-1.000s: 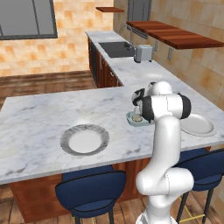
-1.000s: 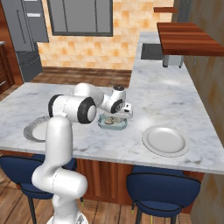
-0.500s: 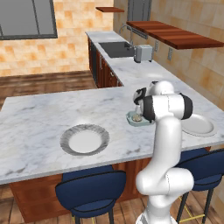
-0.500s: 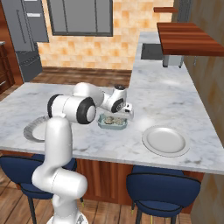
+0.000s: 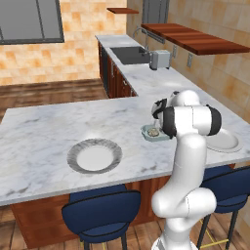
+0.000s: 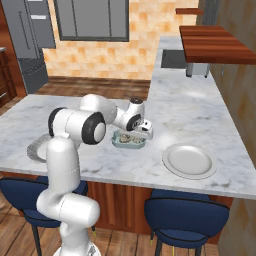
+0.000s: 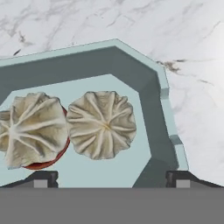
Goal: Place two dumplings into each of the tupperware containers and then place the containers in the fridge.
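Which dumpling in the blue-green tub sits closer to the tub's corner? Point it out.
The right-hand dumpling in the hand view: it lies whole in view beside the angled corner wall of the tub. The other dumpling is cut by the picture's left edge.

Two dumplings sit side by side, one [image 7: 101,124] and another [image 7: 33,129], both inside one pale blue-green tupperware container [image 7: 157,96]. Two round plates rest on the marble counter: one grey-rimmed plate [image 5: 94,156] and one plain white plate [image 6: 189,161]. Two dark blue stools stand at the counter's near edge, one [image 6: 185,220] and a second [image 5: 101,216]. One sink [image 5: 129,54] is set in the far counter, with one toaster [image 5: 159,59] beside it
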